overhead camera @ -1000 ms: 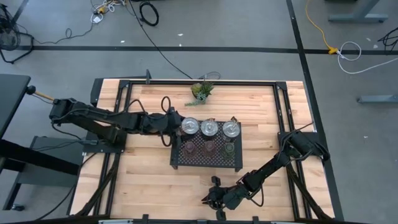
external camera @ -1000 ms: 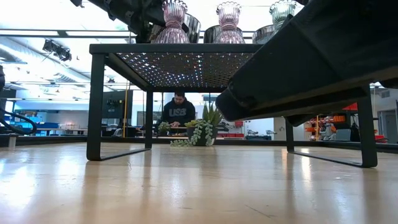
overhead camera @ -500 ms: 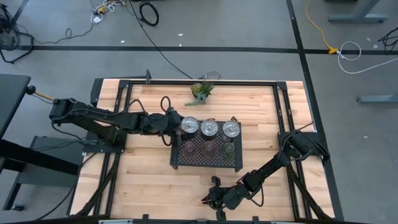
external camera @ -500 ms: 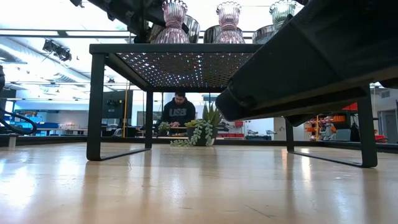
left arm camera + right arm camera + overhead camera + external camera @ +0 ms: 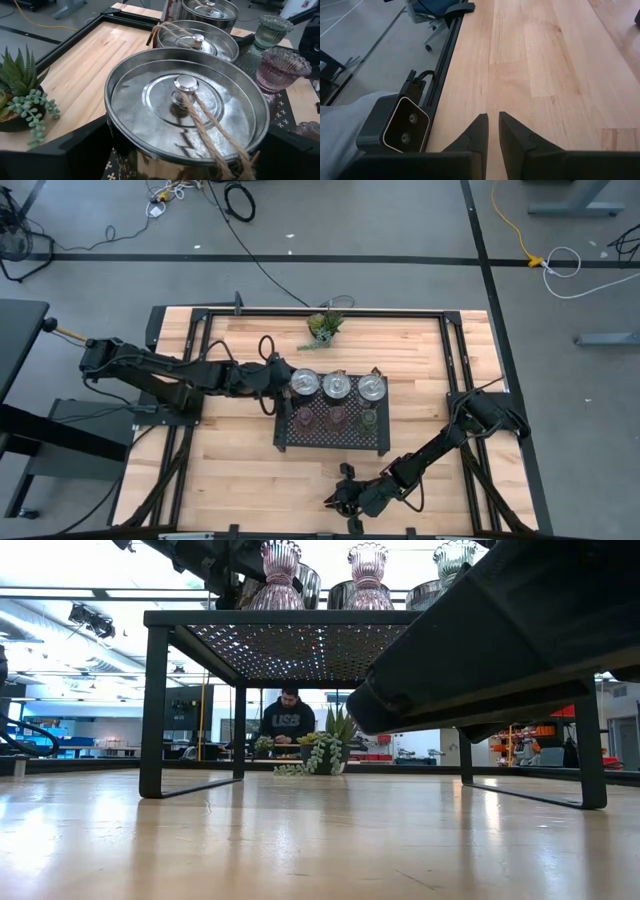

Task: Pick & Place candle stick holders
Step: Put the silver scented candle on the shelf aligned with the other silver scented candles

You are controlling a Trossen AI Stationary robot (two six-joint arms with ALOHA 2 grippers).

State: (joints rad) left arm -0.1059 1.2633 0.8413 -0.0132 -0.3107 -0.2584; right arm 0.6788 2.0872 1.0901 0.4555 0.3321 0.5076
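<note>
Left pincer (image 5: 287, 380) beside unlabelled silver holder (image 5: 304, 385)

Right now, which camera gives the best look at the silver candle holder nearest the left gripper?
The left wrist view: the silver holder fills the picture, with its post and twine clear. The high view shows it as a small disc; the low view barely shows it; the right wrist view not at all.

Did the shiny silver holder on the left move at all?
No. In the high view the left silver holder sits in the same place on the black rack, in line with the other two, as before.
</note>
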